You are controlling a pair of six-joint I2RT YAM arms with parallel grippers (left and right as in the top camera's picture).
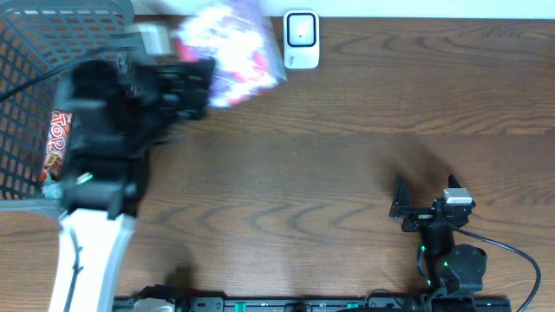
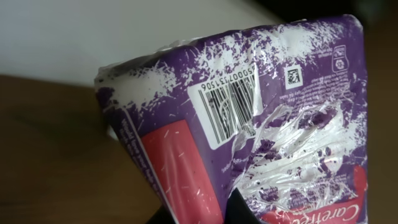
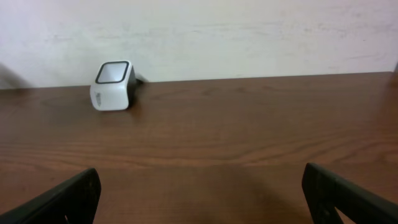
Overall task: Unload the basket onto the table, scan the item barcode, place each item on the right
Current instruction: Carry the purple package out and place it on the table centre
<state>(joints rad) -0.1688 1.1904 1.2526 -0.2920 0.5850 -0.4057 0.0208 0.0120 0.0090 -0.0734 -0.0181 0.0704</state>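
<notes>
The left claw (image 1: 196, 85) was clenched on a purple-and-pink plastic package (image 1: 236, 45). It held the package, blurred in the overhead view, over the far edge of the surface (image 1: 347, 139), just left of the white barcode scanner (image 1: 301, 39). The scanner stood against the back edge. In the left wrist view the package's barcode (image 2: 227, 107) sat tilted on a white panel amid crinkled film. A grey plastic basket (image 1: 26, 87) took up the far left corner, with a red snack pack (image 1: 54, 146) lying inside. The right claw (image 1: 402, 208) was released, jaws wide, near the front right edge. It was well apart from the scanner, with a broad stretch of wood between them.
</notes>
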